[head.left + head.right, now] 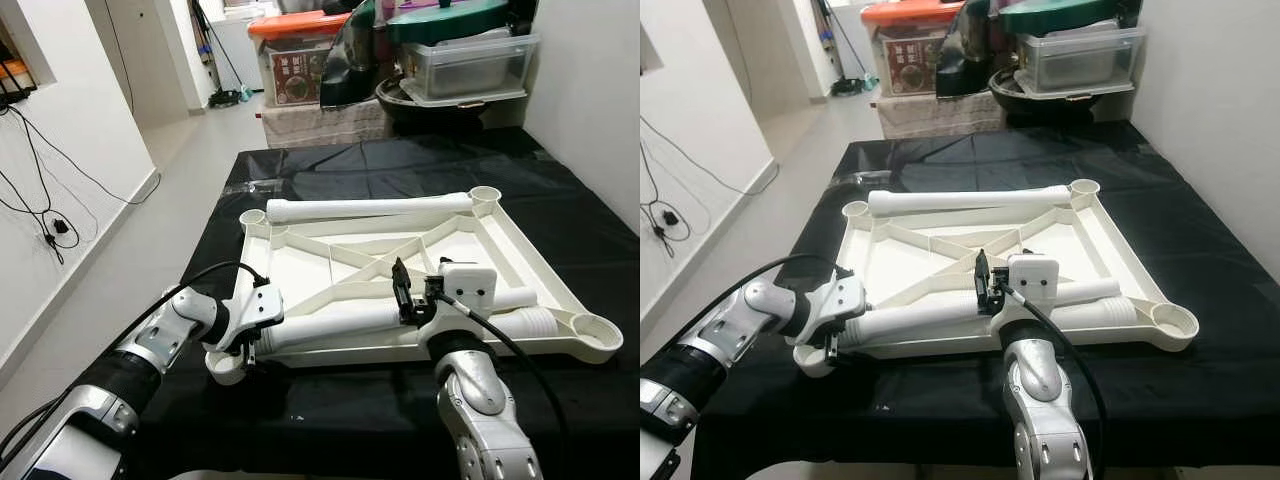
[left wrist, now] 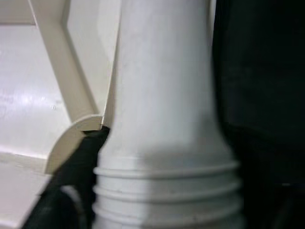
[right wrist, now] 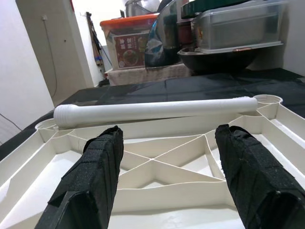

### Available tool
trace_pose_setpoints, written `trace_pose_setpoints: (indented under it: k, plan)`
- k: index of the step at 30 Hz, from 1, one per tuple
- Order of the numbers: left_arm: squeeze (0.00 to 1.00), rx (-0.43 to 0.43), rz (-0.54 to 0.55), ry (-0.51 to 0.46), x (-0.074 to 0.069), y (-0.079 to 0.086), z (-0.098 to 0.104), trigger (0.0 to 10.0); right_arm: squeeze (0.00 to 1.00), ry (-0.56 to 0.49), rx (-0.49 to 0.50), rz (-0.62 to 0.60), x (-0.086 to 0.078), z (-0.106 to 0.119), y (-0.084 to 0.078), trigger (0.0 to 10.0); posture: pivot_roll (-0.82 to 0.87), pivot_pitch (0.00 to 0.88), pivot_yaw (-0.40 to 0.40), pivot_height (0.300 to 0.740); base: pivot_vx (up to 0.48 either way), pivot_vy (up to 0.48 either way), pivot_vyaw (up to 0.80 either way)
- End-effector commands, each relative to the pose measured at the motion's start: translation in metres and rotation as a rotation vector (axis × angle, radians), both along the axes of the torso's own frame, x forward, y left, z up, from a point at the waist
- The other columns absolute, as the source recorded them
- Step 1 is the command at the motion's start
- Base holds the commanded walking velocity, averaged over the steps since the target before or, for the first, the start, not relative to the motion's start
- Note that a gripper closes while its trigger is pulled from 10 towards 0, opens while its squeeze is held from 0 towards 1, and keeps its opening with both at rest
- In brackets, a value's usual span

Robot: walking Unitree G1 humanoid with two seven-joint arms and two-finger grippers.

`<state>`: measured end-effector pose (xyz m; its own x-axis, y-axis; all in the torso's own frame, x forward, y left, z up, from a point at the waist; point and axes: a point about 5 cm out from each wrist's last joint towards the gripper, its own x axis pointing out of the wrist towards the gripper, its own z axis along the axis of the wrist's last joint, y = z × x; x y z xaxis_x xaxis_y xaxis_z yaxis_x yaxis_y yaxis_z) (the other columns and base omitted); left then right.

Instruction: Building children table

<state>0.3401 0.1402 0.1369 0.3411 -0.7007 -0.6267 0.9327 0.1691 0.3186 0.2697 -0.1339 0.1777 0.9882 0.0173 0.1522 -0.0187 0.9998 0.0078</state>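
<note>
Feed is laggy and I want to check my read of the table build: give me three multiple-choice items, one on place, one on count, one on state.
1. Where does the far leg lie?
A. On the floor
B. Across the tabletop's far edge
C. In the bin

2. How many corner sockets on the tabletop?
A. Two
B. Four
C. Six

3. The right gripper is:
A. Open
B. Shut on a leg
C. Holding a screwdriver

Answers: 1 B, it rests between the two far sockets. 2 B, one ring at each corner. 3 A, its fingers stand apart with nothing between them.

- Even, bright indoor light; soft glare on the black worktop (image 1: 330, 170).
- Head views sharp.
- Left wrist view blurred, shadowed beside the jaws.
</note>
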Motion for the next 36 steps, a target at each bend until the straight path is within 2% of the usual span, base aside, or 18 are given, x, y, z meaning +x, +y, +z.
trace_pose_setpoints:
  k: [1, 9, 18, 20, 22, 29, 31, 32, 34, 35, 36]
  plan:
    - [0.00, 0.025, 0.013, 0.016, -0.001, 0.007, -0.005, 0.0, 0.00, 0.004, 0.011, 0.013, -0.002, 0.001, 0.002, 10.0, 0.12, 0.000, 0.107, 0.740, 0.000, 0.000, 0.00]
    - [0.00, 0.004, 0.023, -0.010, 0.003, 0.005, -0.003, 0.0, 0.00, 0.009, 0.008, 0.013, -0.001, 0.001, 0.002, 10.0, 0.12, 0.000, 0.106, 0.740, 0.000, 0.000, 0.00]
    - [0.00, -0.064, 0.060, -0.105, 0.011, 0.005, 0.017, 0.0, 0.00, -0.019, 0.033, 0.025, 0.003, 0.008, 0.006, 10.0, 0.13, 0.000, 0.102, 0.740, 0.000, 0.000, 0.00]
    - [0.00, -0.124, 0.103, -0.165, 0.015, 0.004, 0.029, 0.0, 0.00, -0.048, 0.075, 0.011, 0.009, 0.018, 0.004, 10.0, 0.13, 0.000, 0.097, 0.740, 0.000, 0.000, 0.00]
    - [0.00, -0.148, 0.125, -0.180, 0.015, 0.003, 0.031, 0.0, 0.00, -0.068, 0.093, 0.013, 0.012, 0.023, 0.004, 10.0, 0.13, 0.000, 0.095, 0.740, 0.000, 0.000, 0.00]
    - [0.00, -0.187, 0.196, -0.237, 0.013, 0.004, 0.026, 0.0, 0.00, -0.160, 0.136, 0.035, 0.022, 0.051, 0.004, 10.0, 0.13, 0.000, 0.084, 0.740, 0.000, 0.000, 0.00]
    - [0.00, -0.187, 0.196, -0.237, 0.013, 0.004, 0.026, 0.0, 0.00, -0.160, 0.136, 0.035, 0.022, 0.051, 0.004, 10.0, 0.13, 0.000, 0.084, 0.740, 0.000, 0.000, 0.00]
    - [0.00, -0.208, 0.214, -0.252, 0.012, 0.003, 0.026, 0.0, 1.00, -0.174, 0.146, 0.052, 0.023, 0.055, 0.006, 10.0, 0.13, 0.000, 0.079, 0.740, 0.000, 0.000, 0.00]
    - [0.00, -0.208, 0.214, -0.252, 0.012, 0.003, 0.026, 0.0, 1.00, -0.174, 0.146, 0.052, 0.023, 0.055, 0.006, 10.0, 0.13, 0.000, 0.079, 0.740, 0.000, 0.000, 0.00]
    - [0.00, -0.232, 0.254, -0.300, 0.013, 0.003, 0.027, 0.3, 1.00, -0.170, 0.182, 0.086, 0.024, 0.055, 0.008, 10.0, 0.13, 0.000, 0.078, 0.740, 0.000, 0.000, 0.00]
    - [0.00, -0.232, 0.254, -0.300, 0.013, 0.003, 0.027, 0.3, 1.00, -0.170, 0.182, 0.086, 0.024, 0.055, 0.008, 10.0, 0.13, 0.000, 0.078, 0.740, 0.000, 0.000, 0.00]
